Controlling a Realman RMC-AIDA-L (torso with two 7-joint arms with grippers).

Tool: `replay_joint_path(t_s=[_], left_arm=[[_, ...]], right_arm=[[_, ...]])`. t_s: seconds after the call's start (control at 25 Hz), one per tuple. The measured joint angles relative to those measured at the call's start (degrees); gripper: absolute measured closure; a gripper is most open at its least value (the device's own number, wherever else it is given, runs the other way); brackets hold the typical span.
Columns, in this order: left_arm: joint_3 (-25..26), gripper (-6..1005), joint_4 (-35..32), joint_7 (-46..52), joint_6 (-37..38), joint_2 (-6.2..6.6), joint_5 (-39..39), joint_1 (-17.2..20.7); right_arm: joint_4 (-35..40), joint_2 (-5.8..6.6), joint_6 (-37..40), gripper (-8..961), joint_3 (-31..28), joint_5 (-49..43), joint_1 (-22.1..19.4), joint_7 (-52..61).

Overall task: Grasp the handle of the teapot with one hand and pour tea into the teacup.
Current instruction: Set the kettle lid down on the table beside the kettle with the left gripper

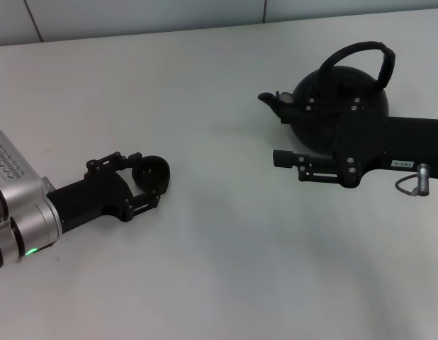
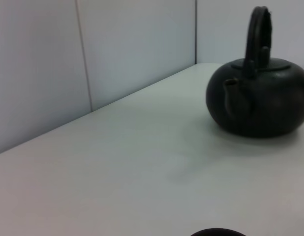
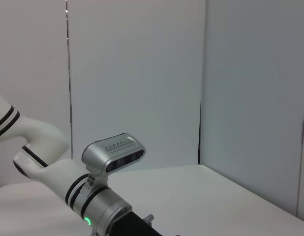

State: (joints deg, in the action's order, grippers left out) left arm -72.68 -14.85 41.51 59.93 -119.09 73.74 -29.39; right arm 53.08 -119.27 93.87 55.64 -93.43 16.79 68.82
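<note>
left pincer (image 1: 149, 181): low, clasping teacup (image 1: 154, 172) | right pincer (image 1: 286, 160): horizontal beside teapot (image 1: 339, 103), grip unclear

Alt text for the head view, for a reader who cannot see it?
A black teapot with its arched handle stands on a white table, the right gripper raised in front of it. Far off, the left gripper sits around the small dark teacup.

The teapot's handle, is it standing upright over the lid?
Yes, in the left wrist view the handle arches upright above the lid of the teapot.
</note>
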Motion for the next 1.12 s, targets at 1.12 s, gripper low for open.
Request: replay_joint_path(t_s=[1.12], left_arm=[[-0.1, 242, -0.9, 2.0, -0.7, 0.0, 0.1, -0.4]], right_arm=[[0.2, 0.1, -0.2, 320, -0.4, 0.0, 0.3, 0.0]])
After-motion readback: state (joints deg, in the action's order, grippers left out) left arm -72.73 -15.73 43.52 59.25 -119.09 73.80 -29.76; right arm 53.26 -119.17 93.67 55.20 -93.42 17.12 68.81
